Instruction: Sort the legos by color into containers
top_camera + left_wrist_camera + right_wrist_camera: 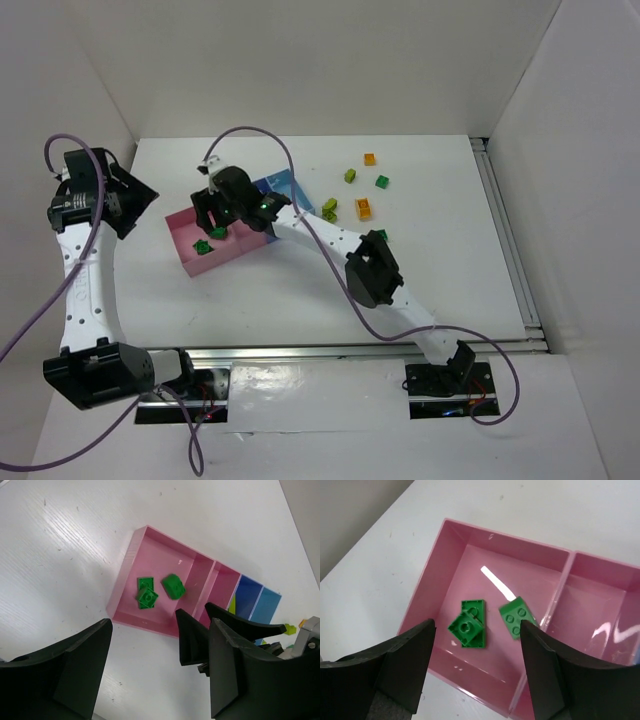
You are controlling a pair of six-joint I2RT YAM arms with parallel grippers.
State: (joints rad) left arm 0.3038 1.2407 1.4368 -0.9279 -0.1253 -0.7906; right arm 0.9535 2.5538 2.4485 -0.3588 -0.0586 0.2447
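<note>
The containers are a joined row: a large pink bin [185, 232] [125, 575] [437, 585], a smaller pink one [225, 580] [600, 605] and blue ones [275, 186] [260, 600]. Three dark green legos lie in the large pink bin: two stacked [469, 626] [146, 594] and one beside them, blurred [516, 616] [173, 586]. My right gripper [212, 222] [477, 665] is open and empty just above this bin. My left gripper [128, 200] [160, 647] is open and empty, left of the bin. Loose legos lie to the right: orange [369, 159] [363, 209], lime [350, 176] [329, 208], green [382, 181].
The right arm [370, 268] stretches across the table from its base [445, 380] to the bins. White walls stand at the back and sides. A metal rail [510, 250] runs along the table's right edge. A lime piece [232, 605] shows in the dark blue bin.
</note>
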